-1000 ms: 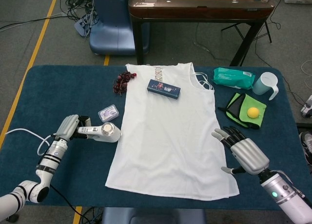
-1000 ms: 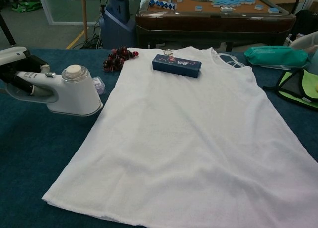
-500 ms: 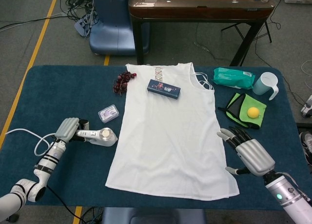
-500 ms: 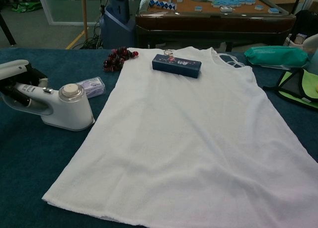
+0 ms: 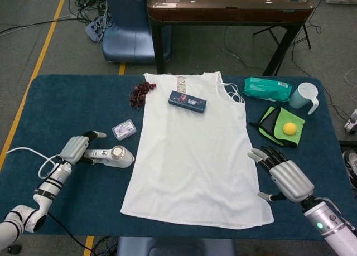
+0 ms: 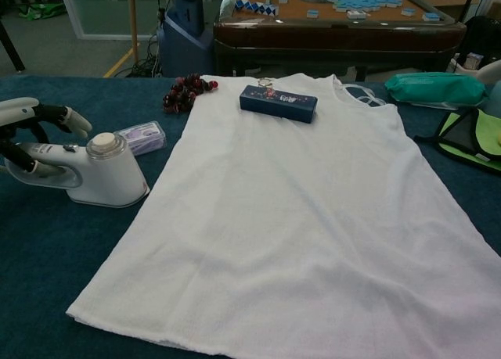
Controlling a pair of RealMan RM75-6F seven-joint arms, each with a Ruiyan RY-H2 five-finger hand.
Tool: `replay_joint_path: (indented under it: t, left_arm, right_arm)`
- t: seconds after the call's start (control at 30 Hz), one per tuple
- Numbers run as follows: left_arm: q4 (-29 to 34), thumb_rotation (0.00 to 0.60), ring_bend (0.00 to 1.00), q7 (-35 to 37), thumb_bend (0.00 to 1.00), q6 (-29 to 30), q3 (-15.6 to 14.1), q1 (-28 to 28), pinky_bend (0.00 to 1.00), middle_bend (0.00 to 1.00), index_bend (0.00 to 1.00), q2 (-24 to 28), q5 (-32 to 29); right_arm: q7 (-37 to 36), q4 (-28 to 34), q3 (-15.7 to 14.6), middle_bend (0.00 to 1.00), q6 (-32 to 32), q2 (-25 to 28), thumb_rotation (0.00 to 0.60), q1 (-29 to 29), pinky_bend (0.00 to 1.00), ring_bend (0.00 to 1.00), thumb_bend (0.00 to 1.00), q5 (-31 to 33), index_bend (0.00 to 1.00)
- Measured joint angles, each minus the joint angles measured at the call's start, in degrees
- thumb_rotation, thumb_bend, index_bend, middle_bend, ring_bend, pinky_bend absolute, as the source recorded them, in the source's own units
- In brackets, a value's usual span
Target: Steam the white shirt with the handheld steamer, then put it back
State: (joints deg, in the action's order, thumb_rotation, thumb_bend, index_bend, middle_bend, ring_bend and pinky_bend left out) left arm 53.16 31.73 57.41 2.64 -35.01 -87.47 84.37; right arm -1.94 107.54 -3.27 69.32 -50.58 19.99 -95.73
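**Two hands off the steamer: it sits back on the desk**

Two views tell the same story, and the head view comes first. A second ago the left hand [image 5: 75, 149] held the steamer [image 5: 113, 155] by its handle; now the steamer rests on the blue desk [image 5: 67, 100] just beside the white shirt's [image 5: 192, 155] left edge, and the fingers have spread wide around the handle, holding nothing. That reads as the put-back step all but done; only the retreat of the hand seems left. The right hand [image 5: 281, 175] hovers at the shirt's lower right edge, fingers extended and apart, holding nothing. The shirt lies flat and sleeveless, with a dark blue box [image 5: 187, 101] on its neckline. Red beads [image 5: 140, 93] and a small clear case [image 5: 124, 130] lie left of it; a green packet [image 5: 266, 88], a pale jug [image 5: 305, 96] and a yellow ball [image 5: 289, 128] on a green cloth lie right.

From the chest view, the steamer [image 6: 94, 171] is smooth white plastic with a round cap, standing flat on the felt-like desk. The left hand's fingers [image 6: 69, 118] arch above the handle, clear of it. The shirt [image 6: 297, 218] looks soft, finely textured and nearly smooth. The right hand does not show here.
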Motion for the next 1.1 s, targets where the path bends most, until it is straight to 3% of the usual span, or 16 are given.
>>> replay_joint_path:
  t: [0.2,0.57,0.83,1.1]
  left_arm:
    - [3.1,0.600,0.09,-2.0,0.18,-0.8,-0.6,0.3,0.27,0.13,0.09,2.6,0.0]
    - [15.1,0.600,0.09,-8.3,0.18,0.1,-1.4,2.0,0.26,0.12,0.08,9.5,-0.4]
    - [24.7,0.600,0.09,-11.5,0.18,8.4,-0.6,6.6,0.26,0.12,0.08,14.9,-1.2]
    - [29.9,0.600,0.09,-18.0,0.18,16.5,1.1,12.0,0.26,0.12,0.09,17.8,-4.5]
  right_arm:
    - [-0.4,-0.6,0.3,0.09,0.4,0.0,0.567,-0.3,0.00,0.00,0.00,0.0,0.00]
    - [-1.5,-2.2,1.1,0.09,1.1,0.1,0.589,-1.0,0.00,0.00,0.00,1.4,0.00]
    - [-1.6,-5.1,1.7,0.09,1.4,-0.8,0.600,-2.1,0.00,0.00,0.01,4.2,0.00]
    - [-0.6,-9.0,2.5,0.09,2.0,-3.1,0.600,-3.6,0.00,0.00,0.06,7.8,0.00]
